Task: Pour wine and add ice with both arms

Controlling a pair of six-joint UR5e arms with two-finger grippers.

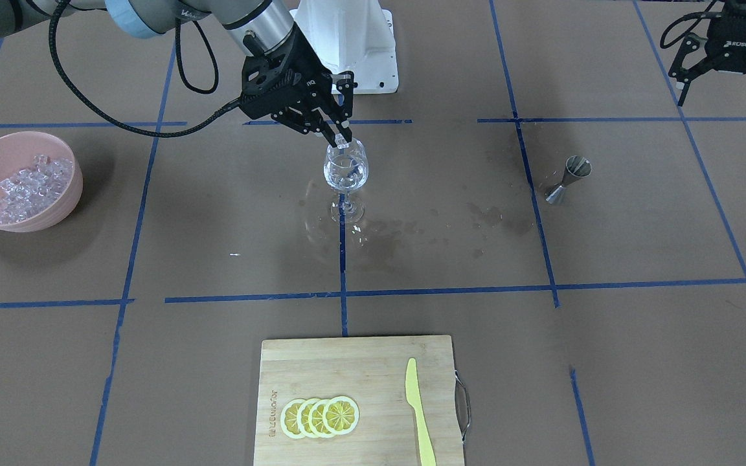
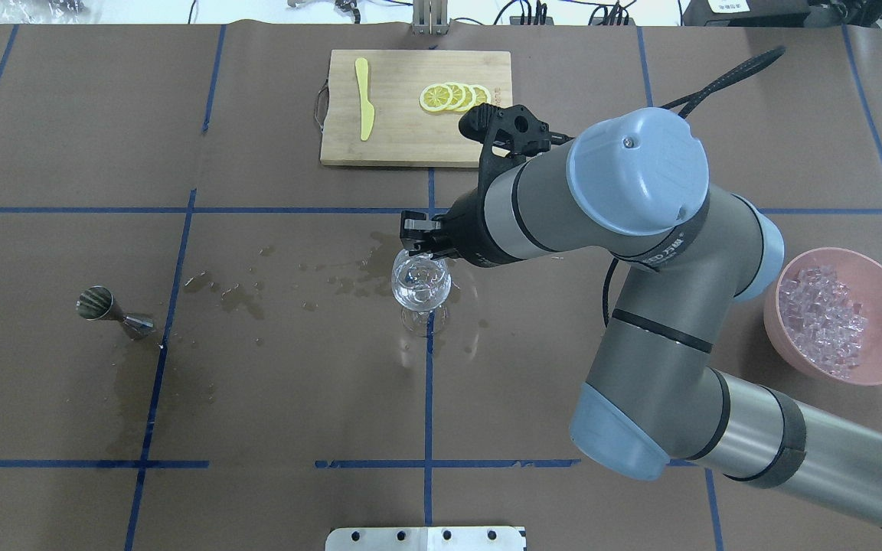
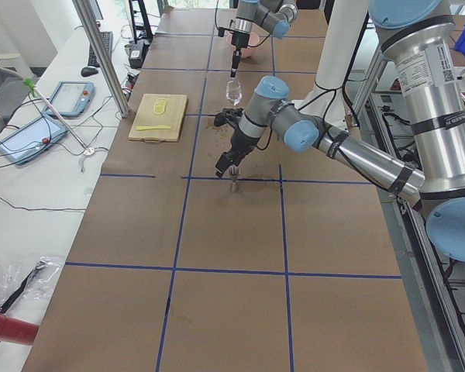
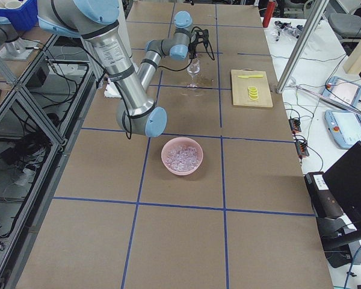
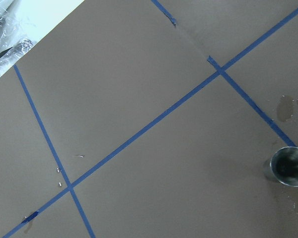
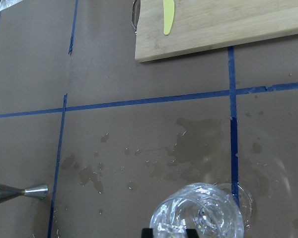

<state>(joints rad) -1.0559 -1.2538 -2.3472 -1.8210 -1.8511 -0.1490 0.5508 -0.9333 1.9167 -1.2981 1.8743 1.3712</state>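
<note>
Adding ice | right fingers clamp ice chunk above wine glass | left fingers apart | next we release centred

Front-facing camera is looking steeply down from the operators' edge of the tabletop, with the cutting board nearest it and the robot base at the far edge. Overhead camera is looking forward and down from behind the robot. These two are sharing the wine glass at centre, the jigger and the pink bowl, sides mirrored. Side cameras are looking along the tabletop from its two ends, high and far back. Left wrist camera is facing down on the jigger from some height. Right wrist camera is sitting just above the glass rim, facing the board.
</note>
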